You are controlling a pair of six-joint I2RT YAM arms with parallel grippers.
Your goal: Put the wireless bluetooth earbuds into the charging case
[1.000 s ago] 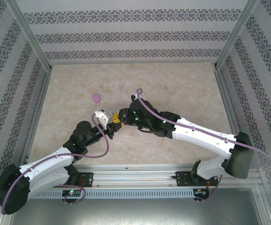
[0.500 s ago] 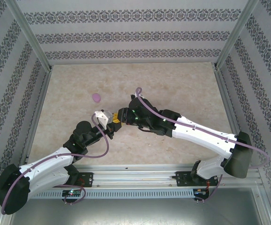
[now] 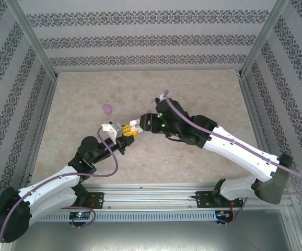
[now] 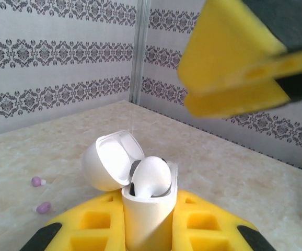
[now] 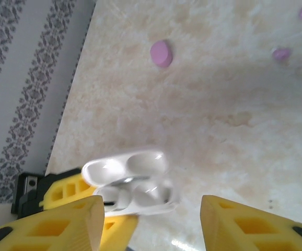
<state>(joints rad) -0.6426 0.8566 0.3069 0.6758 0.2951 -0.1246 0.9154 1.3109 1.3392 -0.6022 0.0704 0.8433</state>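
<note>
We find the left gripper [image 4: 146,227] clamping the charging case [image 4: 144,214], nothing inside.
Purple earbuds [image 4: 36,181] lie beyond it; the right gripper [image 5: 152,209], jaws apart and empty, has drawn back.

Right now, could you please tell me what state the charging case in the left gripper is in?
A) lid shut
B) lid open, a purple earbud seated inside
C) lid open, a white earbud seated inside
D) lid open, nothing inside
D: the left wrist view shows the charging case clamped in the left gripper, with its lid tipped back and nothing sitting in the opening.
</note>
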